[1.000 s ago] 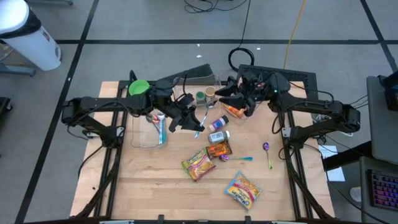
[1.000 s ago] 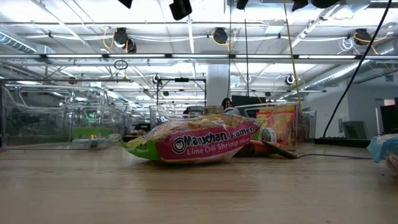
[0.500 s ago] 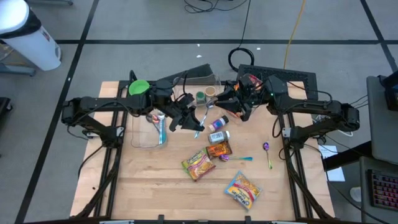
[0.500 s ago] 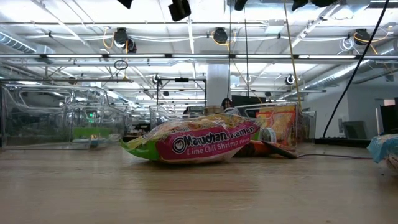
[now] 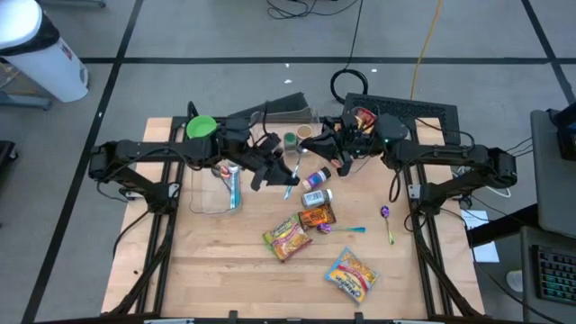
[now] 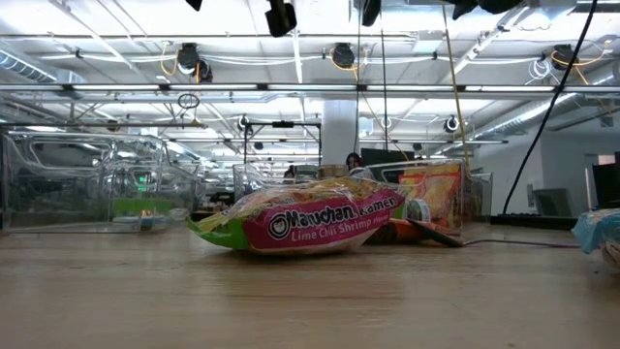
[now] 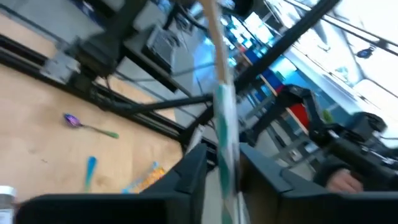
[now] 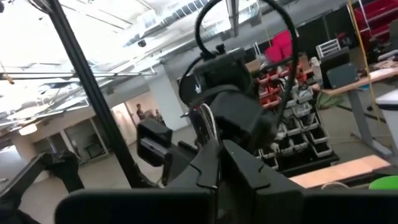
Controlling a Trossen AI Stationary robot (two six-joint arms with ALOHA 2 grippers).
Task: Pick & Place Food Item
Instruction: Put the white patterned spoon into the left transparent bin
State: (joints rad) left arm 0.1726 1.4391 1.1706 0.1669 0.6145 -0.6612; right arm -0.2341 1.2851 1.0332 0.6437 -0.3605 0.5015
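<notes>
High view: left gripper (image 5: pixel 286 177) at frame centre, above tabletop (image 5: pixel 225 270), jaws opening around thin white-teal stick (image 5: pixel 292 171). Right gripper (image 5: pixel 335 144) just right of it, near cups (image 5: pixel 297 136) at upper centre, jaws together, the stick's other end between them. Ramen pack (image 5: pixel 287 237) flat on tabletop, lower centre; snack bag (image 5: pixel 351 274) lower right; bottle (image 5: pixel 316 177) and small jar (image 5: pixel 317 197) between grippers and ramen. Purple spoon (image 5: pixel 386 219) right of centre.
</notes>
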